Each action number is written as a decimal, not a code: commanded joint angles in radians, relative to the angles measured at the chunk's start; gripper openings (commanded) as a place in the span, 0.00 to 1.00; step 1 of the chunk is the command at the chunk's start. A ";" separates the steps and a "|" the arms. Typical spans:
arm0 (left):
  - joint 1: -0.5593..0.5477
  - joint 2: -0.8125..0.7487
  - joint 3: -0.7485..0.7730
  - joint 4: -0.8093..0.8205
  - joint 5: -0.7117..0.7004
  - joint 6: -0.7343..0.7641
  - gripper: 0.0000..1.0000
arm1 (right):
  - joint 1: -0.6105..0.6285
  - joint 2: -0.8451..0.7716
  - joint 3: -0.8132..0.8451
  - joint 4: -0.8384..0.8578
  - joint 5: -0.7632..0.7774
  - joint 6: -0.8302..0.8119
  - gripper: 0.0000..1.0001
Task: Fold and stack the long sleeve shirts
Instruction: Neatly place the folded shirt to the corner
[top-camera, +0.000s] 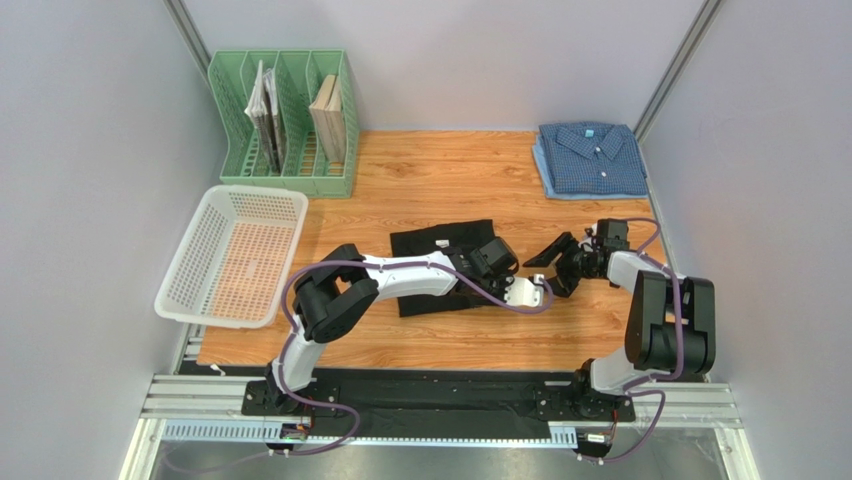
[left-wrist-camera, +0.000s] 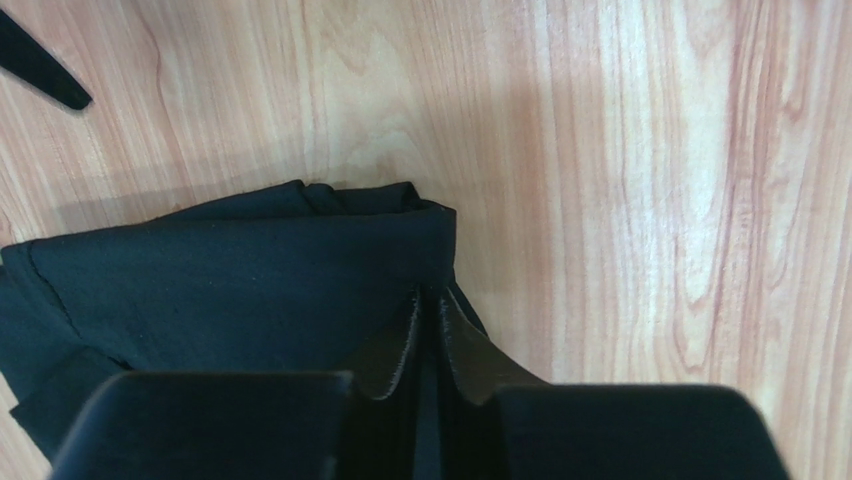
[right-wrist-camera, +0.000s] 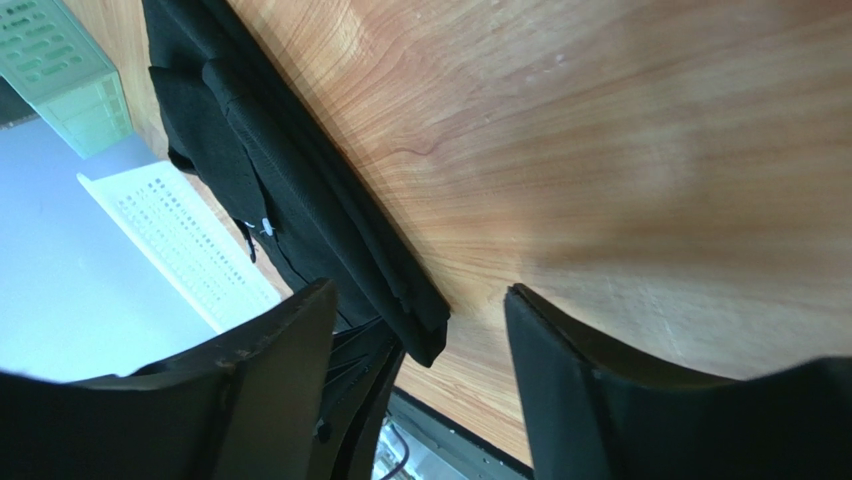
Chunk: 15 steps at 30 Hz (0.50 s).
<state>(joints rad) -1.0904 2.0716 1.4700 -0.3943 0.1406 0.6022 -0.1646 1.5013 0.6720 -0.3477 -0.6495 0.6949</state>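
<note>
Clamping the left claw (left-wrist-camera: 430, 330) onto a folded edge of the black shirt (left-wrist-camera: 230, 275), pinching the cloth into a ridge between two nearly meeting fingers. Spreading the rest of that garment flat on the wooden table (top-camera: 440, 170), behind the claw and beneath its arm. Hovering the right claw (right-wrist-camera: 420, 300) just beside the left one, jaws standing wide and gripping nothing, bare wood showing between the fingers, a corner of the black shirt lying close by one of them. Resting the blue checked shirt (top-camera: 590, 158), folded with collar uppermost, well beyond the right claw at the table's far right corner, apart from the black one. Standing a green file rack (top-camera: 330, 186) well beyond the left claw at the far left, housing dark booklets (top-camera: 265, 110) upright in one slot and a tan-covered book (top-camera: 328, 115) leaning in another, nearer the claw. Sitting a white perforated basket (top-camera: 262, 196) on the rack's near side, well off to the left of the left claw, showing its holed floor and reaching past the table's edge.
</note>
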 joint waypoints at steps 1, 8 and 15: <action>0.044 -0.068 -0.007 0.048 0.092 -0.027 0.07 | 0.043 0.051 0.024 0.114 -0.068 -0.003 0.71; 0.087 -0.130 -0.005 0.037 0.191 -0.055 0.00 | 0.148 0.172 0.049 0.230 -0.133 0.017 0.80; 0.096 -0.157 -0.011 0.029 0.215 -0.061 0.00 | 0.234 0.275 0.086 0.398 -0.137 0.107 0.78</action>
<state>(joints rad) -0.9936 1.9759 1.4658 -0.3828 0.3008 0.5587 0.0254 1.7134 0.7364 -0.1028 -0.8150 0.7403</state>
